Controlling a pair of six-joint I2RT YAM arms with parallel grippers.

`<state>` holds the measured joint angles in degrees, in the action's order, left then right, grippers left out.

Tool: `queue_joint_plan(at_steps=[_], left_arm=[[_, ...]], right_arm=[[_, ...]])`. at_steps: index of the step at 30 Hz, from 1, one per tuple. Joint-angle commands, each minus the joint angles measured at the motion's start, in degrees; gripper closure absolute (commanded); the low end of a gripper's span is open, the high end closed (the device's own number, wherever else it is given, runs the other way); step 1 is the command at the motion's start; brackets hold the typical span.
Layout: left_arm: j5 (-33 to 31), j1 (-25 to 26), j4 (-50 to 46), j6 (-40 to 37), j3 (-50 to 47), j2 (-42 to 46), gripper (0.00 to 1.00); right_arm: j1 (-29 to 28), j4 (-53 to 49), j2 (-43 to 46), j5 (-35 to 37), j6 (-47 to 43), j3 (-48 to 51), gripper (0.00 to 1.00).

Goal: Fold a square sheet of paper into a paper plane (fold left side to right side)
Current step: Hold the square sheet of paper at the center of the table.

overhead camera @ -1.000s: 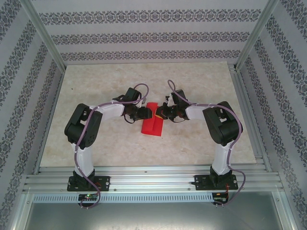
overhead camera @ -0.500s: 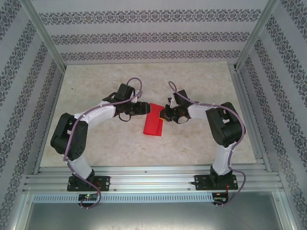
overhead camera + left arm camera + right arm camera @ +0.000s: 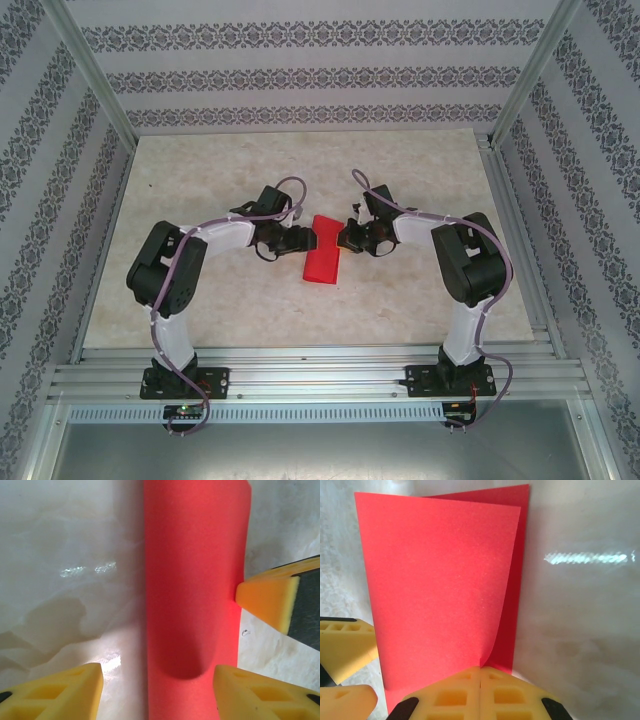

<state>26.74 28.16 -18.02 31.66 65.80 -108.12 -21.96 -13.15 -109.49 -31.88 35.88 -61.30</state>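
- Since half a second ago, we see the left arm's elbow drawn back in toward the middle, and the left gripper [image 3: 297,240] has come a little nearer to us. It sits just left of the red paper. The right arm has hardly shifted.
- We find the paper plane [image 3: 322,258] lying near the middle of the pale marbled table [image 3: 430,180], between the two grippers. At this stage it is a red sheet folded over into a narrow rectangle, its long side running away from us.
- From the left wrist, we look down on the paper as a tall red strip. The left gripper's yellow fingers [image 3: 60,690] are spread wide: one hangs over bare table left of the strip and the other over its right edge. Nothing is caught between them.
- We see the right gripper [image 3: 343,237] at the paper's right edge. From its own wrist camera, its two yellow fingers [image 3: 520,695] are pressed flat together.
- In that same view the upper layer bows up from the lower one and curls down to meet the closed fingertips. We cannot tell whether any paper is nipped in the seam between them.
- From the left wrist, the right gripper's yellow tip touches the strip's right-hand edge.
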Motion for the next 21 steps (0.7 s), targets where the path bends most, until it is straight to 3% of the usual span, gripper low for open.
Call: queue_joint_plan(at_steps=[1,21], left_arm=[[0.87,1.04,2.27,0.51,2.31,-1.62,0.4],[0.21,3.34,0.93,0.26,5.12,-5.44,0.48]], right_arm=[[0.58,-2.39,0.62,1.9,-2.3,-2.22,1.0],[0.69,-2.93,-1.62,2.43,-2.49,-3.28,1.0]])
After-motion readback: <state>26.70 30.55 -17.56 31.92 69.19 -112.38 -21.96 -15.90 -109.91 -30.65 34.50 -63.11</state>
